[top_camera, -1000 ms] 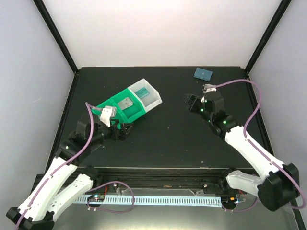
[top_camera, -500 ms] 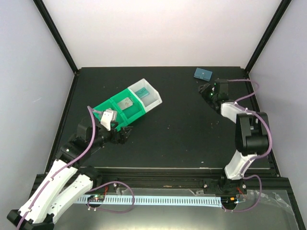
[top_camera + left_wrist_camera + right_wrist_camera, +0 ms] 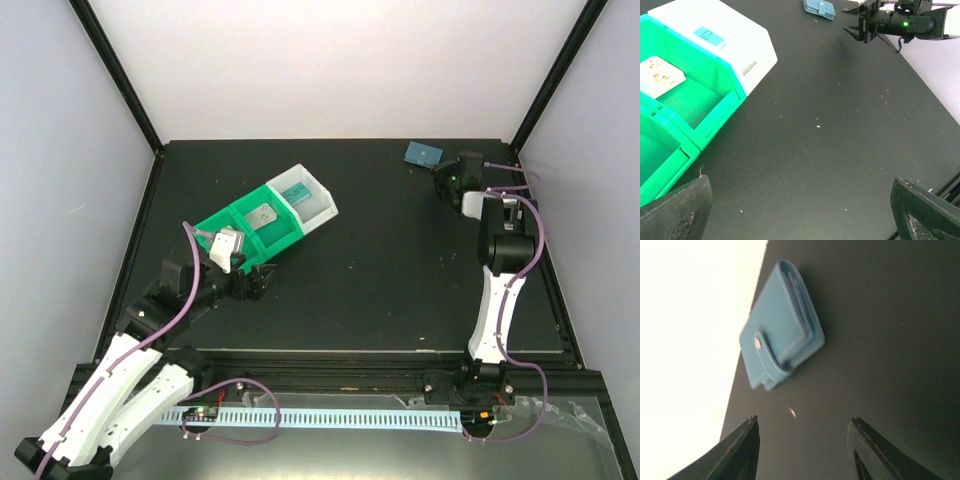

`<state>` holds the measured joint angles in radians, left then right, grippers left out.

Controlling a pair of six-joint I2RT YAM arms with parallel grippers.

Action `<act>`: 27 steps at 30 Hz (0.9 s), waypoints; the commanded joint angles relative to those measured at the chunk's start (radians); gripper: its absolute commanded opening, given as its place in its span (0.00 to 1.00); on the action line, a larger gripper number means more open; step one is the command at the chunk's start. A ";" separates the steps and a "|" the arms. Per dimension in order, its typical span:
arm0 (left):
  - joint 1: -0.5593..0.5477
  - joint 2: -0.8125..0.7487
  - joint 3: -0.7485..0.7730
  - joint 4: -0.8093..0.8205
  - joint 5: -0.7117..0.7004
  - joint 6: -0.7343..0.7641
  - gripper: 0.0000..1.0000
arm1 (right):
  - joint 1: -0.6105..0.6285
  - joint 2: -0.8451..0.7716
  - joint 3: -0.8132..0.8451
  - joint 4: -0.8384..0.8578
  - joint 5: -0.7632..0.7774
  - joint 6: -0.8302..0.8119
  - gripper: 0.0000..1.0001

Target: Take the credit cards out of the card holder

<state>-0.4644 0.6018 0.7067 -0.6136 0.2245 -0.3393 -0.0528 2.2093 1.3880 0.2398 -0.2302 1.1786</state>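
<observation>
The card holder [image 3: 423, 153] is a small slate-blue wallet lying folded shut, strap over its edge, at the table's far right edge. The right wrist view shows it [image 3: 782, 345] just ahead of my right gripper [image 3: 804, 423]. That gripper is open, its jaws partly spread, nothing between them, a short gap from the holder. From above, the right gripper [image 3: 446, 177] sits just near-right of the holder. The credit cards are hidden; only the holder's closed outside shows. My left gripper [image 3: 800, 212] is wide open and empty over bare table near the trays, far from the holder [image 3: 819, 8].
Joined green trays [image 3: 240, 228] and a white tray [image 3: 318, 205] lie at left centre, close to the left gripper [image 3: 262, 281]. A pale card-like piece [image 3: 657, 77] lies in one green compartment, a small teal rectangle [image 3: 709, 36] on the white tray. The back wall [image 3: 330, 70] rises behind the holder.
The right arm swung toward the far right corner and brought its gripper up to the card holder, its jaws narrowing on the way. The left arm barely moved.
</observation>
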 commanded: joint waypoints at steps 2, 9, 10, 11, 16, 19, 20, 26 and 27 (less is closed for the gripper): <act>0.007 -0.009 0.000 0.000 -0.010 0.021 0.99 | -0.014 0.089 0.156 -0.014 0.030 0.056 0.50; 0.008 -0.011 -0.001 0.005 -0.013 0.020 0.99 | -0.022 0.191 0.302 -0.082 0.032 0.087 0.49; 0.008 -0.010 -0.002 0.006 -0.014 0.020 0.99 | -0.024 0.200 0.313 -0.093 0.040 0.086 0.49; 0.007 -0.011 -0.002 0.005 -0.013 0.021 0.99 | -0.024 0.206 0.322 -0.100 0.045 0.087 0.48; 0.007 -0.010 -0.002 0.008 -0.014 0.021 0.99 | -0.025 0.250 0.372 -0.135 0.056 0.079 0.47; 0.007 -0.009 -0.003 0.008 -0.013 0.021 0.99 | -0.025 0.280 0.408 -0.155 0.056 0.067 0.45; 0.007 -0.008 -0.003 0.009 -0.013 0.021 0.99 | -0.026 0.287 0.417 -0.163 0.058 0.063 0.45; 0.008 -0.004 -0.004 0.012 -0.013 0.021 0.99 | -0.026 0.306 0.431 -0.142 0.058 0.051 0.36; 0.008 -0.004 -0.004 0.012 -0.013 0.020 0.99 | -0.027 0.308 0.434 -0.142 0.058 0.049 0.35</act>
<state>-0.4644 0.6014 0.7021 -0.6136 0.2237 -0.3328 -0.0727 2.4863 1.7966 0.1150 -0.1925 1.2438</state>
